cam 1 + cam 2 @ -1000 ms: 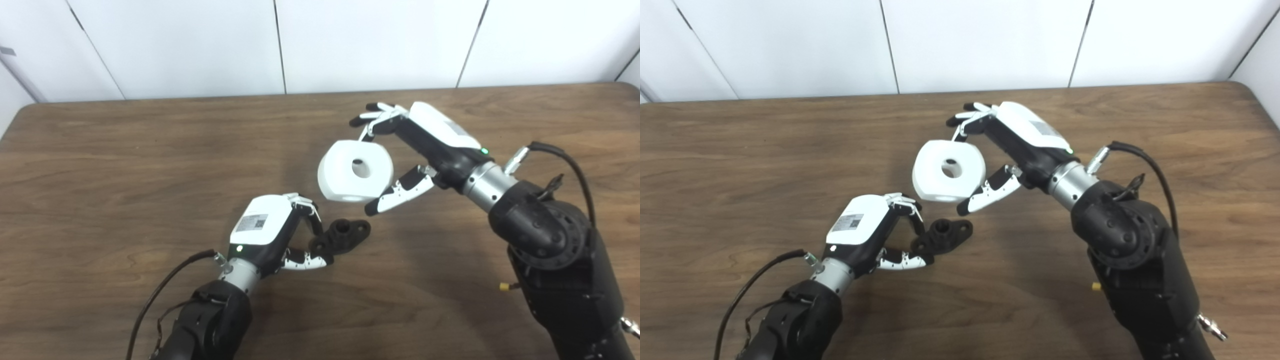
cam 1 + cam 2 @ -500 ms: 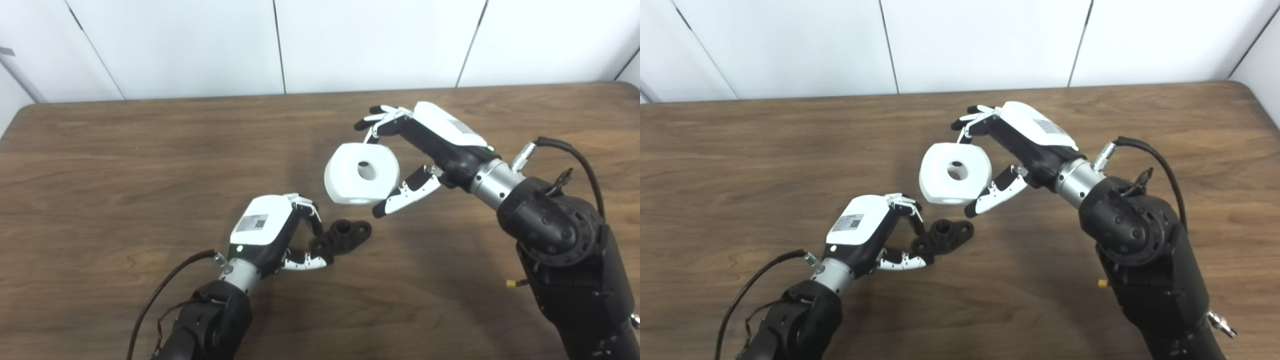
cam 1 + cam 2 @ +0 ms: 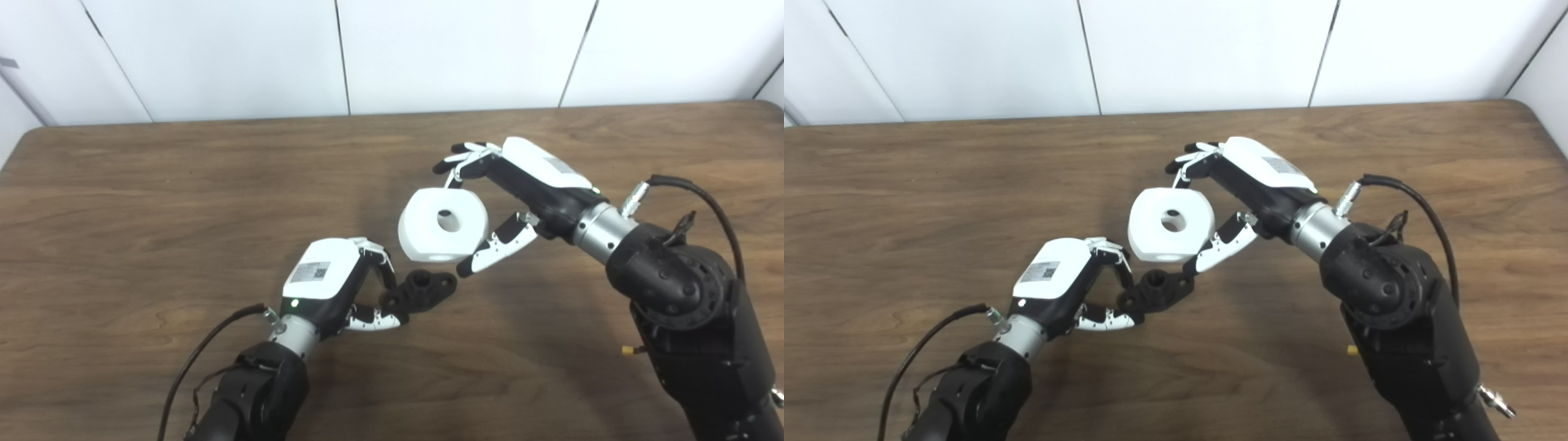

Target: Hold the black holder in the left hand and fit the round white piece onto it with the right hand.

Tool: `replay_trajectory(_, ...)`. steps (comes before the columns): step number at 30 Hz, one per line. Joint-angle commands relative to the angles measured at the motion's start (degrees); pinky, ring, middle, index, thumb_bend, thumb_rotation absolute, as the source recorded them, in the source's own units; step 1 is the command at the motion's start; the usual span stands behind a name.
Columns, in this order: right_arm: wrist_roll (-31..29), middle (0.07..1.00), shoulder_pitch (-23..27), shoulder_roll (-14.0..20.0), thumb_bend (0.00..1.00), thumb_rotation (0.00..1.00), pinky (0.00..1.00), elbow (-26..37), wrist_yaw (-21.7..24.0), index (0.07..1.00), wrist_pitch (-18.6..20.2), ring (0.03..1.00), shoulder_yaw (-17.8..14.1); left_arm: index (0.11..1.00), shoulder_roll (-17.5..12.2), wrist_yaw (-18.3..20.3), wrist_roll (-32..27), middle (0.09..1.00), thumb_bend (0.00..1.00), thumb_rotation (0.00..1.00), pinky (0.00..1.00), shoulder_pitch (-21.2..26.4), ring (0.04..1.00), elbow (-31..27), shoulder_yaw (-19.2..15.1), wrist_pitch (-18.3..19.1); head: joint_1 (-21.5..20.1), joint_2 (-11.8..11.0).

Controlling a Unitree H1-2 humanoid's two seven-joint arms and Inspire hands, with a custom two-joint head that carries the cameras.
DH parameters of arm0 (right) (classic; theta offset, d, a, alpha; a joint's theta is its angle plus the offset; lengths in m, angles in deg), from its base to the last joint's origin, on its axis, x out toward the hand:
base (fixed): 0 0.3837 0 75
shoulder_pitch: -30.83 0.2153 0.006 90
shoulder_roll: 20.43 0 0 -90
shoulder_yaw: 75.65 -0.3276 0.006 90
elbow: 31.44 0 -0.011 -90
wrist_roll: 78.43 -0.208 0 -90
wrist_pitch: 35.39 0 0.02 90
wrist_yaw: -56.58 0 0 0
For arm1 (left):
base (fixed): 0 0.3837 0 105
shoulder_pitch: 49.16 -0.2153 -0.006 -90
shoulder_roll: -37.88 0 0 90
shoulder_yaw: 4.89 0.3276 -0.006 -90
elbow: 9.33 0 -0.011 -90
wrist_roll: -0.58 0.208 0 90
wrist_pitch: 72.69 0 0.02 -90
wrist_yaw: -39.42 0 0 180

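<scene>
My left hand (image 3: 334,285) is shut on one end of the black holder (image 3: 422,289), a flat black bracket with a raised round boss, held low over the wooden table (image 3: 122,202). My right hand (image 3: 520,184) is shut on the round white piece (image 3: 442,225), a thick white ring with a centre hole, gripped between fingers and thumb. The white piece hangs just above the holder's boss, its hole facing up and toward me, tilted. A small gap shows between piece and holder in the left eye view; in the right eye view (image 3: 1170,223) they nearly overlap.
White wall panels (image 3: 343,55) stand behind the table's far edge. The table's rounded right corner (image 3: 1528,110) is near the right side. Cables run from both forearms.
My right hand has carried the white piece down and toward the holder, closing most of the gap. The left hand and the holder have stayed in place.
</scene>
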Motion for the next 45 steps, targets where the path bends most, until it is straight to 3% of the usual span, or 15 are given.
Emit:
replay_trajectory(1,0.09,0.834,0.91,0.35,0.52,0.14,1.0,0.68,-0.74,0.483,-0.15,0.951,-0.05,0.487,-0.5,4.47,-0.19,0.767,0.52,0.05,0.82,-1.33,0.856,0.93,1.12,1.07,0.01,0.01)
replay_trajectory(45,0.56,0.835,-1.13,0.95,0.53,0.14,1.0,0.63,0.33,0.482,-0.19,0.949,1.97,0.487,-0.12,6.88,-0.08,0.768,0.52,0.05,0.81,-0.91,0.859,0.9,0.74,1.82,0.34,0.82)
